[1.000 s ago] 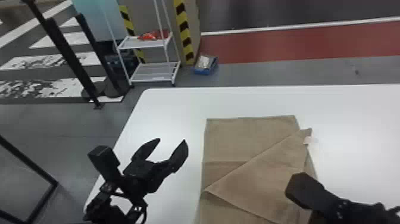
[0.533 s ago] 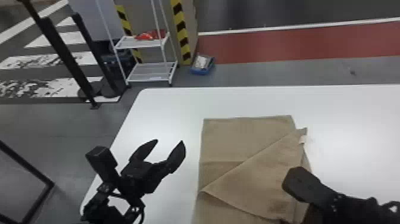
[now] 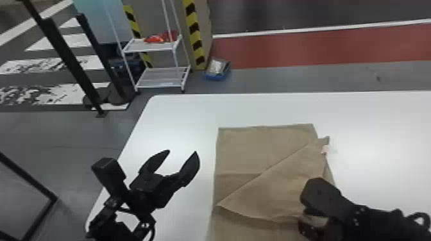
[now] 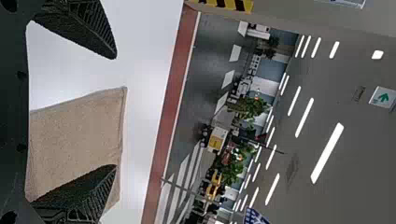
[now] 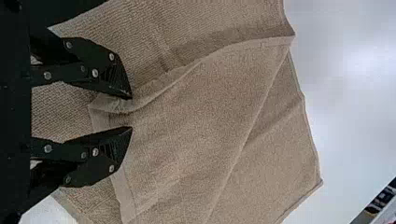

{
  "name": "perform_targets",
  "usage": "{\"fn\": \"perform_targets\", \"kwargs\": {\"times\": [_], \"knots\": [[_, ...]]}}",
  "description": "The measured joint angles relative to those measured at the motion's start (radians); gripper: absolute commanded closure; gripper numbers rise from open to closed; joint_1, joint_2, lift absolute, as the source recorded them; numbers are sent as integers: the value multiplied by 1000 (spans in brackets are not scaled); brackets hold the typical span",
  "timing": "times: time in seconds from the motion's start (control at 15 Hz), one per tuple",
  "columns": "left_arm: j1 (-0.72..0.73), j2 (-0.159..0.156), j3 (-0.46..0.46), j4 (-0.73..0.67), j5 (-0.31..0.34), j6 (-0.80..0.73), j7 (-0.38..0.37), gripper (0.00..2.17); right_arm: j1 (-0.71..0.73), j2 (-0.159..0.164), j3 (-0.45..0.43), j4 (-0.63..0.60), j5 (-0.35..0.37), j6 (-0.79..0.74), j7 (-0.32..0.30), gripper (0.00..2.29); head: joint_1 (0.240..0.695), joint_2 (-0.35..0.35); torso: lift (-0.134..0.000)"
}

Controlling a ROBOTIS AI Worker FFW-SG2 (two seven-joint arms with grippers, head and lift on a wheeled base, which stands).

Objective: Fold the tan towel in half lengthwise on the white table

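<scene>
Head view: tan towel (image 3: pixel 261 150) lies flat on the white table (image 3: pixel 179 112), a flap (image 3: pixel 272 192) turned over it on a slant, white tag (image 3: pixel 325 149) at the flap's far corner. My left gripper (image 3: pixel 182 151) is over the table beside the towel, fingers spread, holding nothing. My right arm (image 3: pixel 362 214) reaches in over the flap's near part. Fold is started, I'd say partway: the flap's edge runs diagonally, leaving a good piece of the lower layer bare, so no clean lengthwise half yet. Left wrist view: same spread fingers, cloth lying beyond them, not gripped. Right wrist view: my right gripper (image 5: pixel 131 113) has its fingers apart too, a rumpled corner (image 5: pixel 105 105) of the flap by the tips, no clamp seen. Left to do, my guess: take that corner, bring the edges level, smooth out the creases.
</scene>
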State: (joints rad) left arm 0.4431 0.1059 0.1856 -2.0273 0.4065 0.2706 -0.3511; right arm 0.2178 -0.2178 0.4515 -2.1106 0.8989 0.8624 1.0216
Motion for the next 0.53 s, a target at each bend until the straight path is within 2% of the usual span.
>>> {"fn": "perform_targets", "kwargs": {"times": [0.13, 0.53], "knots": [[-2, 0, 0, 1, 0, 1, -1, 36, 3, 0, -6, -4, -1, -1, 0, 2044, 695, 218, -98], [-64, 1, -5, 24, -3, 50, -35, 46, 33, -3, -88, -80, -42, -8, 2, 2044, 695, 178, -98]]}}
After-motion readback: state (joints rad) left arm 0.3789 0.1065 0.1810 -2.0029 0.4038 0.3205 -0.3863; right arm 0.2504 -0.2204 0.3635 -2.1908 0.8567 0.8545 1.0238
